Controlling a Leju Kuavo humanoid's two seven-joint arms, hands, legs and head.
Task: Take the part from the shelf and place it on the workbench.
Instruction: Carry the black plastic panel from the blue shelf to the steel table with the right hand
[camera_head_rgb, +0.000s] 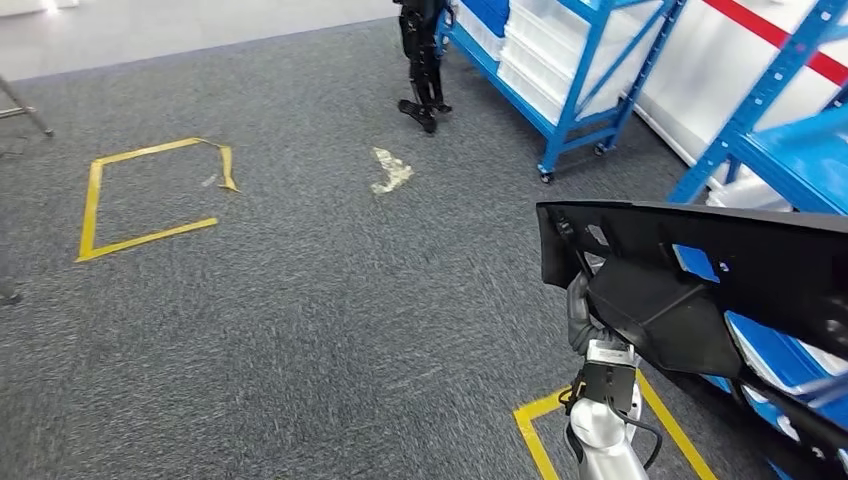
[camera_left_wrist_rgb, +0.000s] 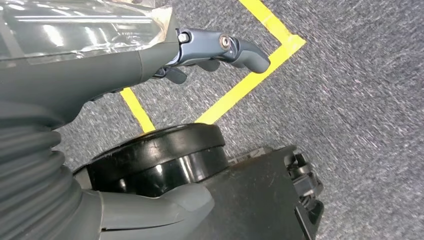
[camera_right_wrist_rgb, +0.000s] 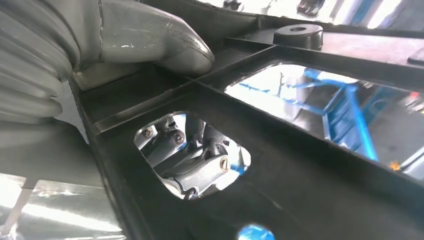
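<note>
The part (camera_head_rgb: 740, 270) is a long black plastic panel with cut-outs, carried in the air at the right of the head view, above the carpet. My left hand (camera_head_rgb: 583, 320) is open and empty. In the left wrist view the thumb (camera_left_wrist_rgb: 165, 210) is in front of my own black body, and the fingers (camera_left_wrist_rgb: 225, 47) reach out past it. My right hand (camera_right_wrist_rgb: 125, 35) grips the part (camera_right_wrist_rgb: 300, 190): its thumb lies on a rib, and its fingers (camera_right_wrist_rgb: 190, 155) show through a hole from the other side.
Blue shelving (camera_head_rgb: 580, 60) with white bins stands at the back, and more blue shelving (camera_head_rgb: 790, 150) at the right behind the part. Dark robot legs (camera_head_rgb: 422, 70) stand near the shelf. On the grey carpet are yellow tape squares (camera_head_rgb: 150, 195) and a scrap (camera_head_rgb: 392, 172).
</note>
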